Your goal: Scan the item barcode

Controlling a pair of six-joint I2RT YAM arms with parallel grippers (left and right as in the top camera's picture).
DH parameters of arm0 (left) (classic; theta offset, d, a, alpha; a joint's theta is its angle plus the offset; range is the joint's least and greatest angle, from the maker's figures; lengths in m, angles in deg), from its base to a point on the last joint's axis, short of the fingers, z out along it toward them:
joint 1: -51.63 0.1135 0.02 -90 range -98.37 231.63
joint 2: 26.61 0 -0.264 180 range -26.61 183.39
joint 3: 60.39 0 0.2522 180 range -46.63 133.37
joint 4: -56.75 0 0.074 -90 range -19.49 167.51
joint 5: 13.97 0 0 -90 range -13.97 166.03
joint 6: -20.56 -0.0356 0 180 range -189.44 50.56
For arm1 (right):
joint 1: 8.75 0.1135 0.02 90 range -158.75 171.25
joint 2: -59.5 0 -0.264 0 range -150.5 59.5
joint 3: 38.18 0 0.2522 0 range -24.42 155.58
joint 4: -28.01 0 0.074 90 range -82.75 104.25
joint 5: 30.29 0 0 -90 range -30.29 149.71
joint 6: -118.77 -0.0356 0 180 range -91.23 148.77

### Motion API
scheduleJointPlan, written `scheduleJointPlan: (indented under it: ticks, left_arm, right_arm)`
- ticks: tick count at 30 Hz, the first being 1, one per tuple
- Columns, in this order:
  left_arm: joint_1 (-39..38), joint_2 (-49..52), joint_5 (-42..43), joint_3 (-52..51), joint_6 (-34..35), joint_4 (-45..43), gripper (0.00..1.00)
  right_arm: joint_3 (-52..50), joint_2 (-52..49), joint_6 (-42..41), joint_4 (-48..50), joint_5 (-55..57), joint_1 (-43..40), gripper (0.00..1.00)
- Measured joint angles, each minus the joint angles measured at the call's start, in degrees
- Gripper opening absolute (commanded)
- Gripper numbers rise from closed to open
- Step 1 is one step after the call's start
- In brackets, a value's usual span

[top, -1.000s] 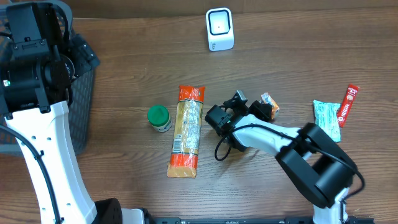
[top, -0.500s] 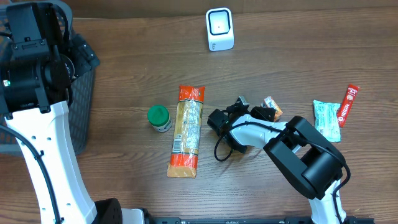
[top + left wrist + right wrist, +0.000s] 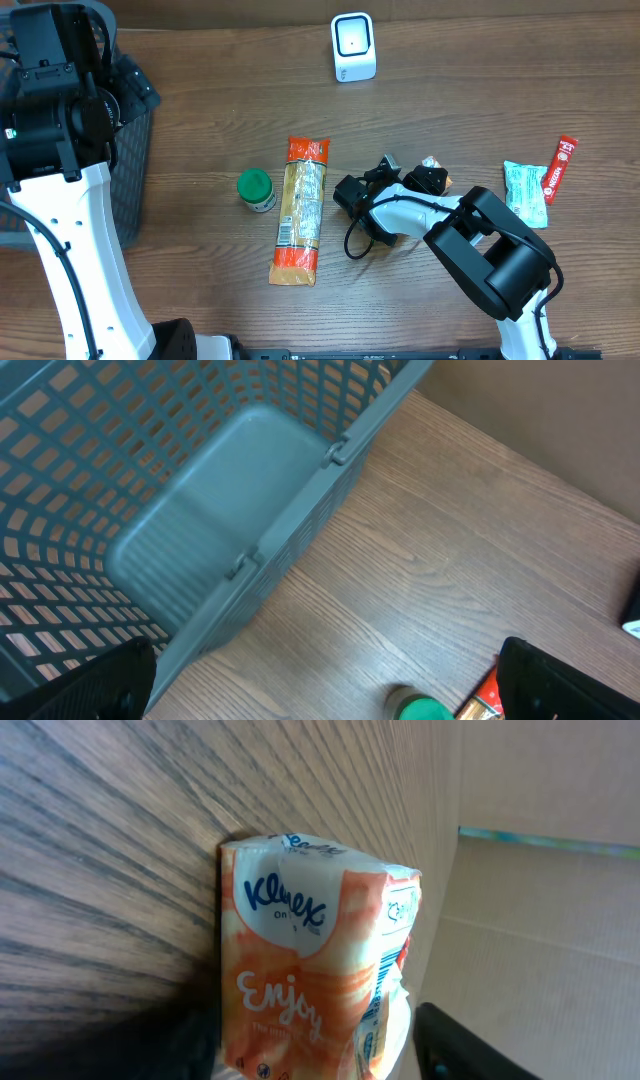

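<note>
Overhead: tissue pack (image 3: 432,163) lies on the counter (image 3: 200,100), right of centre, at the tips of my right hand (image 3: 410,173). The scanner (image 3: 353,47) is well apart, by the far edge.

Left wrist: left hand (image 3: 320,670) spread wide and empty, by the basket (image 3: 150,480) rim.

Right wrist: the pack sits between parted fingers (image 3: 455,1045), with a gap on that side. The other side is too dark to tell contact.

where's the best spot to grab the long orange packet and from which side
Probably take the packet across its narrow width, a little below mid-length, coming straight down from above: it lies flat, and the jar sits close beside its upper half.
</note>
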Motion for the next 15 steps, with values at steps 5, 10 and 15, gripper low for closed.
scheduleJointPlan:
  ticks: [5, 10, 15]
  left_arm:
    - [0.0, 0.0, 0.0, 0.0, -0.02, 0.0, 1.0]
    - [0.0, 0.0, 0.0, 0.0, -0.02, 0.0, 1.0]
    - [0.0, 0.0, 0.0, 0.0, 0.0, 0.0, 1.0]
  right_arm:
    - [1.03, 0.02, -0.46, -0.55, -1.01, 0.0, 0.71]
    - [4.44, 2.19, -0.83, -1.36, -4.04, -0.13, 0.78]
    - [8.52, 8.57, -1.03, -1.4, -9.2, -2.21, 0.87]
